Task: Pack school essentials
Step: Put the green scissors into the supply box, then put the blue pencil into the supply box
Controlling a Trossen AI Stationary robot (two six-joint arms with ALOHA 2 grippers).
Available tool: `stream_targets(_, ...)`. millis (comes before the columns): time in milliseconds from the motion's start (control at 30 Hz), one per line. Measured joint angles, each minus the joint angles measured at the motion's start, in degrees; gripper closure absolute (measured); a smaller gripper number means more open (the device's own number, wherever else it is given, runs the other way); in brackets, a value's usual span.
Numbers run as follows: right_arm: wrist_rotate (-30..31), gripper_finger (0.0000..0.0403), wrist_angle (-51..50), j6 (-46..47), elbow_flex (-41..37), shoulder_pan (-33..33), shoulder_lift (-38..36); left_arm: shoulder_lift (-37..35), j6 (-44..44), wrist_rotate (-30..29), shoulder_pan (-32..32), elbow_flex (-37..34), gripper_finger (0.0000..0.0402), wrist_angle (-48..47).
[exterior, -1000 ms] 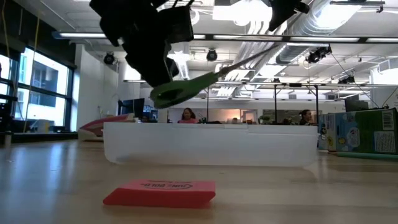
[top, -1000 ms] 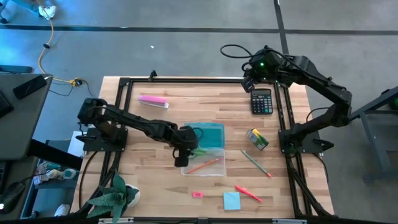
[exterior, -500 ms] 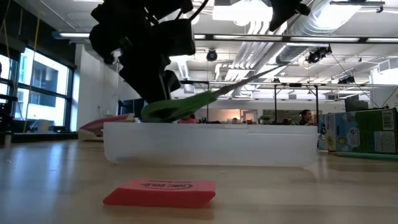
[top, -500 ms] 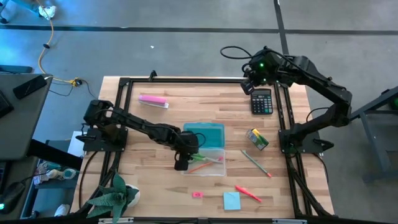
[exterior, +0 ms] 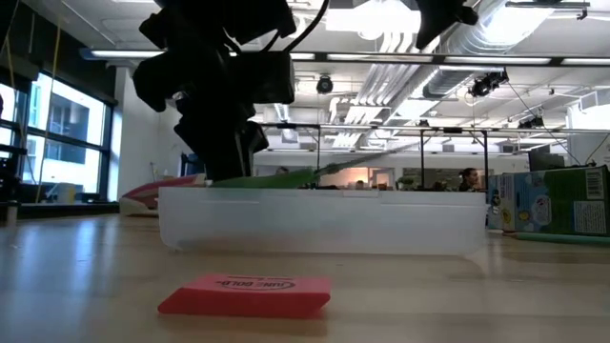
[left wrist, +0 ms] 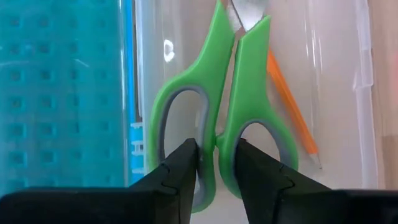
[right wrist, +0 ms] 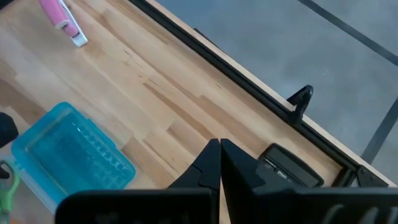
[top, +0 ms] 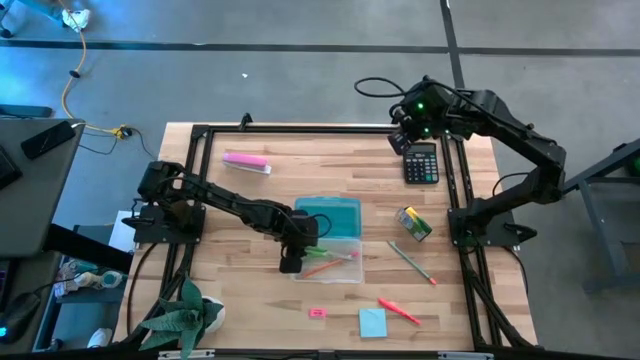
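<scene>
your left gripper (left wrist: 215, 163) is low over the clear case (top: 345, 272) near the middle of the table (top: 240, 290), and its fingers (left wrist: 180, 168) are pressed together on the inner edges of the two handle loops of the green-handled scissors (left wrist: 217, 106). holding them at the handles lets the blades point away along the case, so the long shape can lie flat inside and not catch on the wall. in the low view the scissors (exterior: 286, 177) sit just at the height of the rim, almost level. the orange pencil (left wrist: 292, 106) already lies in the same case, beside the scissors. the teal lid (top: 335, 213) lies open on the far side, so nothing blocks the opening.

outside the case you have the green pencil (top: 412, 262), the red pen (top: 400, 311), the pink eraser (top: 318, 313), the light-blue sticky pad (top: 372, 322) and the yellow-green box (top: 413, 223), all on the near and right part of the table.

your right gripper (right wrist: 219, 160) waits at the far right corner above the calculator (top: 421, 163), fingers closed together and holding nothing.

i judge the next step is to let the scissors go.
</scene>
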Motion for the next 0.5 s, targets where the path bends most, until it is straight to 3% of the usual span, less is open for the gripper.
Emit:
stream_targets(333, 1.77, 0.0403, -4.4, 1.89, 0.0, 5.88, 0.0, -0.07, -0.14, -0.12, 0.0, 0.0, 0.0237, -0.45)
stream_targets(500, 1.95, 0.0403, -6.45, 4.36, 0.0, 9.98, -0.09, -0.63, -0.11, -0.16, 0.0, 1.34, 0.0228, -0.51)
